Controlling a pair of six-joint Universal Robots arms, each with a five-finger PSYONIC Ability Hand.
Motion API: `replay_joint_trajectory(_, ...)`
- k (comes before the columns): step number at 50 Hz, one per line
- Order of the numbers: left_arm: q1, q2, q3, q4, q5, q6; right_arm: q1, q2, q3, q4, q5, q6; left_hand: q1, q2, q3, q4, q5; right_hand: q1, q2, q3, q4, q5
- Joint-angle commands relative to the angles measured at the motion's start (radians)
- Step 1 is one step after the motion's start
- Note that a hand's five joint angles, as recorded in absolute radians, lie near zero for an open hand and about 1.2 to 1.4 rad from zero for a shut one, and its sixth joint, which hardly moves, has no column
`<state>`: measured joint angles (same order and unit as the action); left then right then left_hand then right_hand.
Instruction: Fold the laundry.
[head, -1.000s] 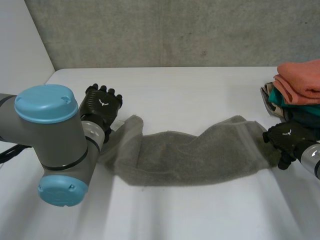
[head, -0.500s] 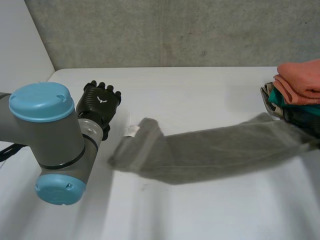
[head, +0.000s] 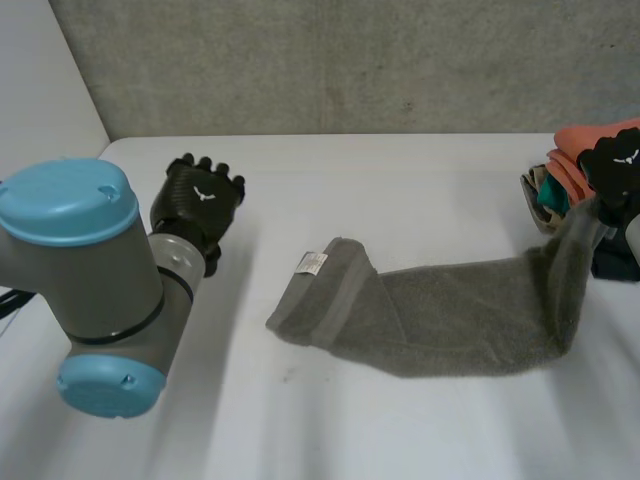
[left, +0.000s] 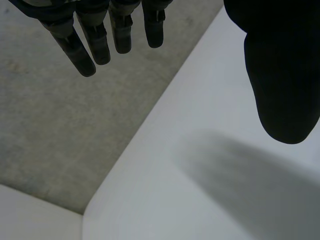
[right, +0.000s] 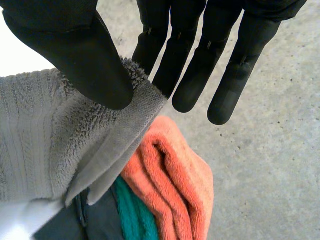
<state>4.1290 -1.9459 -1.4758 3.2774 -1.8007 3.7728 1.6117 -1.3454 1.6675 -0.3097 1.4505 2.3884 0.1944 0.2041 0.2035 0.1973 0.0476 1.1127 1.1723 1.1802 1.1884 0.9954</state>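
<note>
A grey towel (head: 450, 310) lies bunched lengthwise on the white table (head: 400, 180), with a white label (head: 311, 263) at its left end. Its right end rises off the table to my right hand (head: 615, 165). In the right wrist view the right hand (right: 200, 50) pinches the towel's edge (right: 45, 145) between the thumb and straight fingers. My left hand (head: 203, 200) hovers at the table's left, apart from the towel. Its fingers (left: 90, 40) are straight and hold nothing.
A stack of folded laundry stands at the table's right edge, an orange towel (head: 572, 152) on top of teal (head: 553, 195) and dark pieces. In the right wrist view the orange towel (right: 170, 185) lies just beyond the held edge. A concrete wall runs behind the table.
My right hand closed on the towel's right end and lifted it up toward the stack, dragging the whole towel rightward, away from the left hand. The left hand barely moved.
</note>
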Motion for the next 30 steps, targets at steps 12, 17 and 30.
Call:
replay_joint_trajectory(12,-0.082,-0.169,0.035,-0.142,0.273,-0.044,-0.15,0.006,0.052,-0.002,-0.039,0.031,0.562,0.552,0.553,0.559,0.534,0.284,0.224,0.216,0.208,0.226)
replay_joint_trajectory(17,-0.082,-0.249,0.104,-0.173,0.261,-0.045,-0.162,0.015,0.054,-0.002,-0.056,0.035,0.568,0.558,0.559,0.565,0.54,0.284,0.224,0.216,0.208,0.226)
replay_joint_trajectory(30,-0.113,-0.346,0.192,-0.174,0.219,-0.038,-0.164,0.019,0.057,-0.002,-0.056,0.041,0.577,0.567,0.568,0.574,0.549,0.284,0.224,0.216,0.208,0.226)
